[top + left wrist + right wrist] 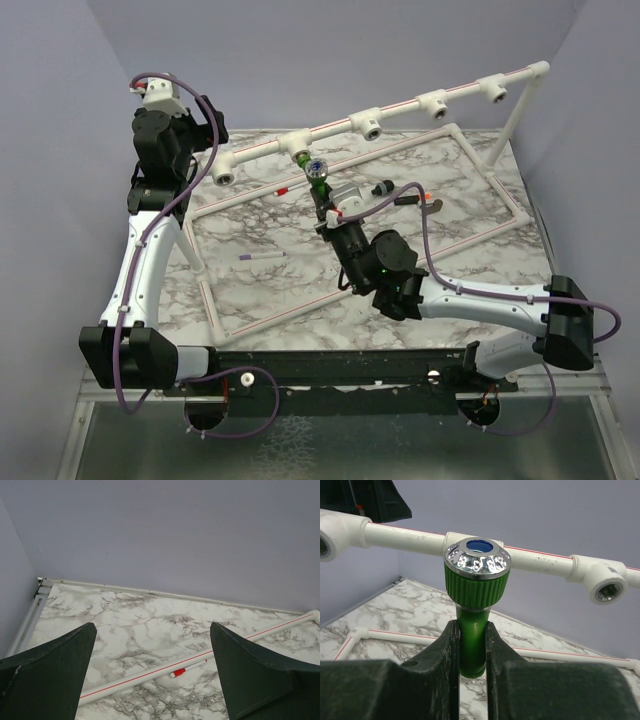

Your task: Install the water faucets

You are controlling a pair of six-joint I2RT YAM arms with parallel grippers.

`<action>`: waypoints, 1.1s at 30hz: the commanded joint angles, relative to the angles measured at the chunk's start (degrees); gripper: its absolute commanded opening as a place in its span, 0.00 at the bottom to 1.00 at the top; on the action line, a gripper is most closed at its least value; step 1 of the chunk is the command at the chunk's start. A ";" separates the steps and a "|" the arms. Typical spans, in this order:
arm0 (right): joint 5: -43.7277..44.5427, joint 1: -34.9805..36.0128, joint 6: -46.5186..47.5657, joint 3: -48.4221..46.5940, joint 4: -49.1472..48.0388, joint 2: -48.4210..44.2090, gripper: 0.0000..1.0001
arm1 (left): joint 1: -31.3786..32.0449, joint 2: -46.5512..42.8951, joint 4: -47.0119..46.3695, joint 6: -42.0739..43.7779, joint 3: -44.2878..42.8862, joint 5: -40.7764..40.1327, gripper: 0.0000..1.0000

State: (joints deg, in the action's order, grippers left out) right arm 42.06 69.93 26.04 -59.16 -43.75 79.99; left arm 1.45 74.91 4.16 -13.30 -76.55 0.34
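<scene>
Pinching the green faucet (476, 580) by its stem in the clenched right claw (472, 640), knob up, right at a T-socket (297, 142) on the raised pipe, probably lining it up to seat, with the left claw (152, 655) spread wide and parked aside.

The bright green plastic faucet (476, 587) fills the fingers of the right gripper (472, 630); just beyond it a raised white plastic pipe (405, 535) bars the way. Past the spread fingers of the left gripper (152, 630) lies bare marble tabletop (135, 625), crossed by a low red-striped white pipe (235, 642).

A robotics lab test cell: plain lilac walls (330, 50) closely enclose a marble-patterned table (270, 290).
</scene>
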 commanded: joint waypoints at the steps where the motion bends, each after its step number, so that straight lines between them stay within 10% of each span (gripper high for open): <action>1: 1.66 0.85 3.58 -2.78 -0.59 2.36 0.01 | 0.04 2.51 9.91 -0.76 3.17 -1.22 0.96; 23: 3.60 4.26 21.79 -5.96 1.79 7.88 0.01 | -0.93 2.36 9.68 -1.38 3.34 -0.43 0.97; 33: 4.52 4.34 15.79 -5.15 -1.75 7.46 0.01 | -0.93 1.92 9.46 -1.64 4.02 -0.36 0.97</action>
State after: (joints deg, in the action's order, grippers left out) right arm 48.73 73.76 46.37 -64.49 -45.45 86.08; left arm 0.82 75.07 4.03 -14.37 -76.69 -0.08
